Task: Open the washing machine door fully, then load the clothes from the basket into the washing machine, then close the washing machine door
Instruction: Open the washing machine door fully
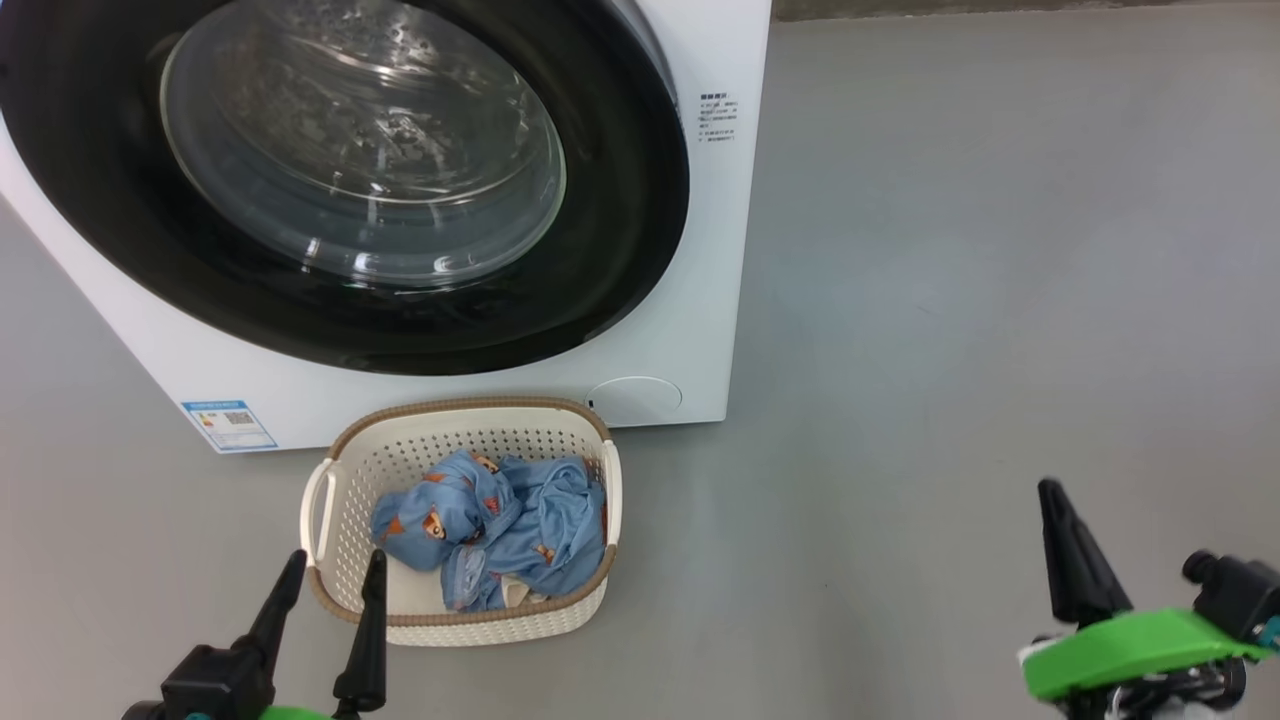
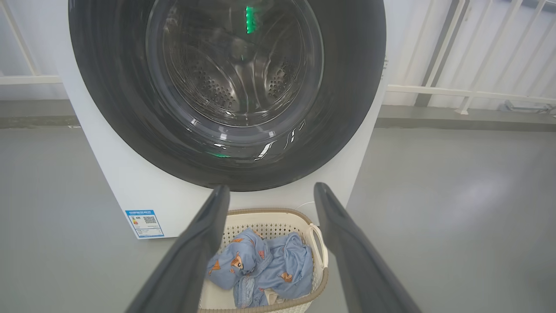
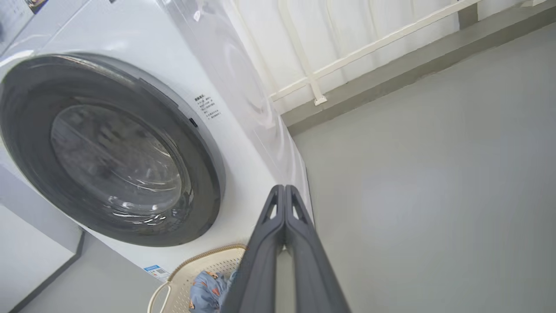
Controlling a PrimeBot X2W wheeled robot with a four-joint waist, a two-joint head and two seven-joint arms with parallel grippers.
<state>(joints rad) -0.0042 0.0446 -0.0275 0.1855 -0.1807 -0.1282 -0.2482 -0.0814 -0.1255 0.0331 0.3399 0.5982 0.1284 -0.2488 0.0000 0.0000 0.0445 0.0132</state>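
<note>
The white washing machine (image 1: 700, 300) stands ahead with its round black door (image 1: 620, 250) closed flat against the front; the glass bowl window (image 2: 234, 61) shows the steel drum behind it. On the floor before it sits the cream basket (image 1: 345, 470) holding the light blue clothes (image 1: 500, 530) with bear prints. My left gripper (image 1: 335, 565) is open at the basket's near left corner, nothing between its fingers (image 2: 204, 243). My right gripper (image 1: 1050, 490) hangs over bare floor to the right, its two fingers (image 3: 284, 195) pressed together on nothing.
Grey floor (image 1: 950, 250) spreads wide to the machine's right. Behind it runs a raised kerb with a white railing (image 3: 330, 74). A blue label sticker (image 1: 228, 424) marks the machine's lower left front.
</note>
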